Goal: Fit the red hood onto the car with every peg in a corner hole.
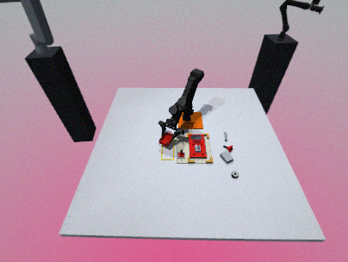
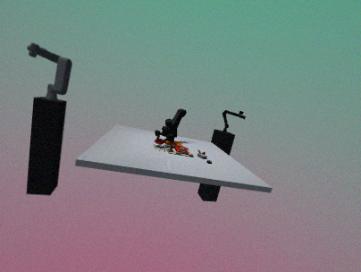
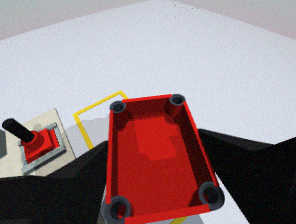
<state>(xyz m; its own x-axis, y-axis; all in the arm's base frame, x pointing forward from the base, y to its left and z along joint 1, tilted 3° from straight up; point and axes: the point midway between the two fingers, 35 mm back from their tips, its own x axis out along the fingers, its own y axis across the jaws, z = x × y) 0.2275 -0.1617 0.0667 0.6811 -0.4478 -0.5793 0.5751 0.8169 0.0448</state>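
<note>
The hood [image 1: 166,139] [image 2: 159,141] [image 3: 155,145], a red shell, hangs tilted above the table, its hollow side and dark corner rings facing the wrist camera. My gripper [image 1: 167,138] [image 3: 153,139] is shut on it, one black finger against each long side. The red chassis [image 1: 192,148] [image 2: 181,151] sits to the right of the hood in the top view, in the jig [image 1: 209,150] with orange corners. The grey engine block [image 1: 197,147] is on its deck. The pegs are too small to make out clearly. The chassis is out of the wrist view.
A yellow outline [image 1: 167,159] [image 3: 97,103] is below the hood. A red part with a black stick [image 1: 181,153] [image 3: 40,143] stands between outline and chassis. An orange pad [image 1: 196,121] lies behind. A grey block [image 1: 226,157], red piece [image 1: 229,148], pale piece [image 1: 226,136] and wheel [image 1: 234,174] lie right.
</note>
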